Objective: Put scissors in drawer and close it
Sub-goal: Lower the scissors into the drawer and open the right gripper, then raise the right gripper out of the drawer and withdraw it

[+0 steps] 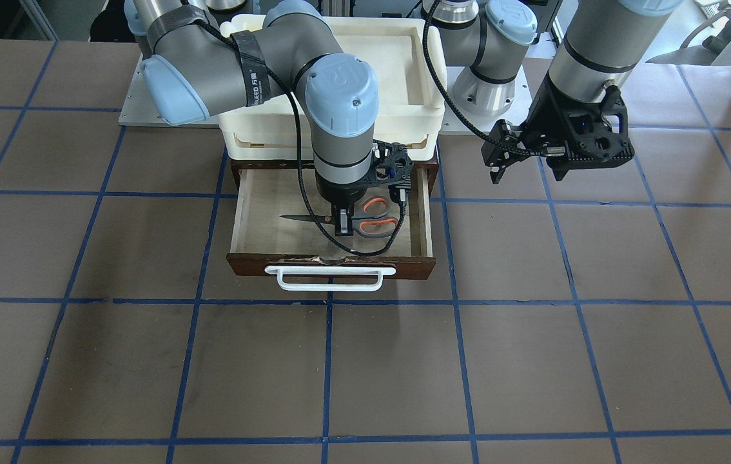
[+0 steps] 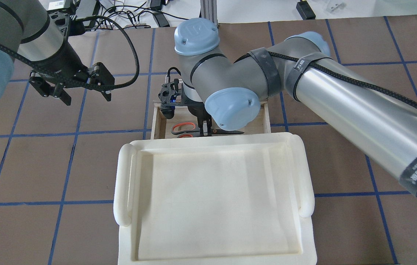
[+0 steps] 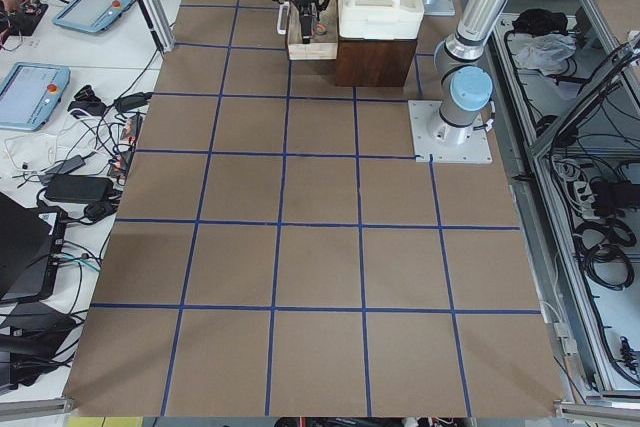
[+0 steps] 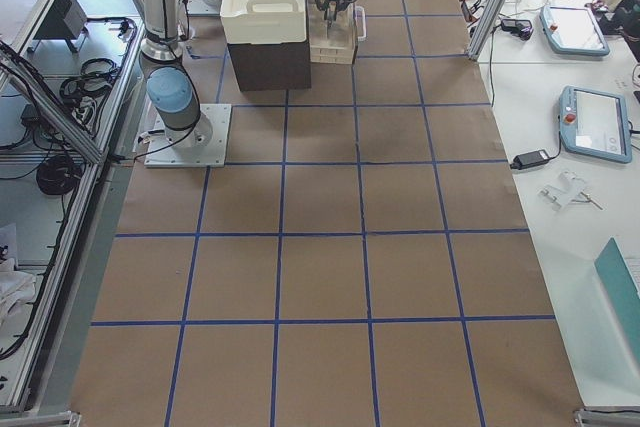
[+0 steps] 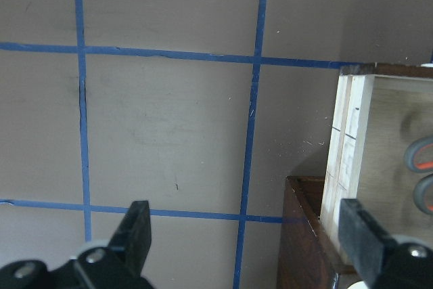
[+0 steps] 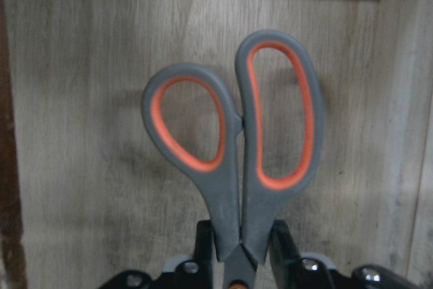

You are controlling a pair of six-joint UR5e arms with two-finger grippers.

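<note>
The scissors (image 1: 375, 219), grey with orange-red inner loops, lie low in the open drawer (image 1: 404, 265), blades pointing to that view's left. My right gripper (image 1: 344, 222) reaches down into the drawer and is shut on the scissors at their neck. In the right wrist view the fingers (image 6: 281, 245) press both sides of the scissors (image 6: 237, 147) just above the drawer's pale floor (image 6: 81, 99). My left gripper (image 2: 85, 96) is open and empty, hovering over the table beside the drawer (image 2: 156, 123). The left wrist view shows the drawer's side wall (image 5: 345, 167) and the scissors' loops (image 5: 421, 167).
Stacked cream-white trays (image 1: 404, 109) sit on the dark brown cabinet behind the drawer and hide its back part in the overhead view (image 2: 212, 206). The white bar handle (image 1: 330, 277) faces the open brown table with blue tape lines.
</note>
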